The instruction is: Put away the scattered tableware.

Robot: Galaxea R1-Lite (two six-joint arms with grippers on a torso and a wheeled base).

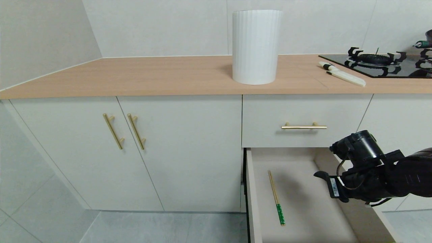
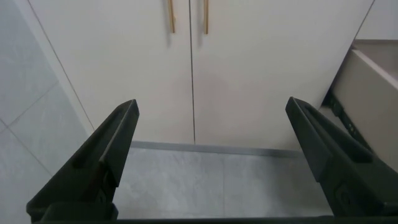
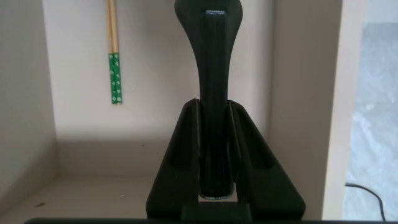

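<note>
Drawer (image 1: 251, 189) under the counter (image 1: 152, 76) stands pulled out. On its floor, near the robot's-left wall, you see a pair of chopsticks (image 1: 276, 196) lying side by side, green ends toward the front. Your right gripper (image 1: 332, 189) hangs over the drawer's right half, fingers (image 3: 186, 143) clamped on a black utensil (image 3: 211, 62). The utensil juts out past the fingertips and widens at its far end; what kind it is cannot be told. It is well apart from the chopsticks. Your left gripper (image 2: 208, 155) has its fingers (image 2: 106, 155) spread wide with nothing between them, and it faces the cabinet doors (image 2: 249, 74) beside the drawer. On the counter a knife (image 1: 342, 74) lies between a white ribbed container (image 1: 254, 47) and the hob (image 1: 374, 62).
</note>
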